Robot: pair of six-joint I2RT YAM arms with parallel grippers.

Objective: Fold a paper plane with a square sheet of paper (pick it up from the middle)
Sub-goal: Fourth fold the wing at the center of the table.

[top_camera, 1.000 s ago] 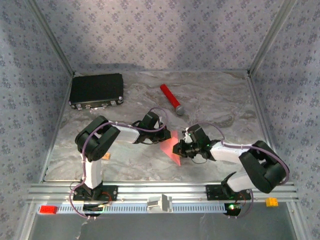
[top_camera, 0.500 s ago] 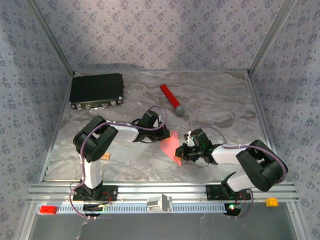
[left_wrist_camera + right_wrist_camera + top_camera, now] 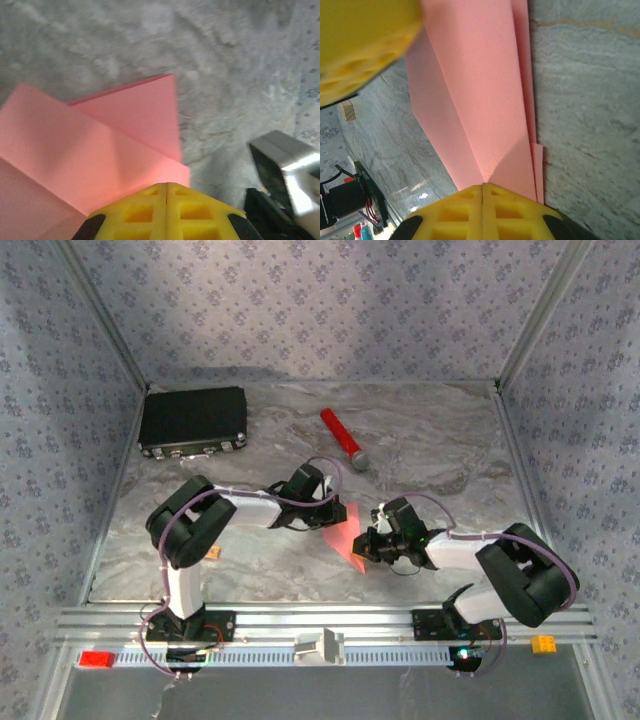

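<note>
Lower centre of the top view: right gripper (image 3: 366, 544), yellow fingers pressed together, pinching the lower end of the square sheet of paper (image 3: 344, 533); in its wrist view the seam between the fingers meets a long crease head-on; layered edges of the paper show along the right side.

Just above and left of it: left gripper (image 3: 326, 512), jaws likewise closed onto the sheet's upper part; in its wrist view folded flaps overlap and run in under the fingertips.

The sheet sits mid-frame between the two grippers, already creased into a narrow wedge; pink-red, matte, thin; whether it rests on the table (image 3: 430, 450) I cannot tell.

Handling, as a judgement: very light, limp across a single layer, stiffer along creases; tears or crumples under a hard pull; best held on the layered centre crease, not a loose flap.

Left of centre: small tan block (image 3: 212, 553); grey marbled tabletop, smooth-looking.

Farther up: red cylinder (image 3: 340, 436), grey tip; upper left, black case (image 3: 193, 419), rectangular, ribbed.
</note>
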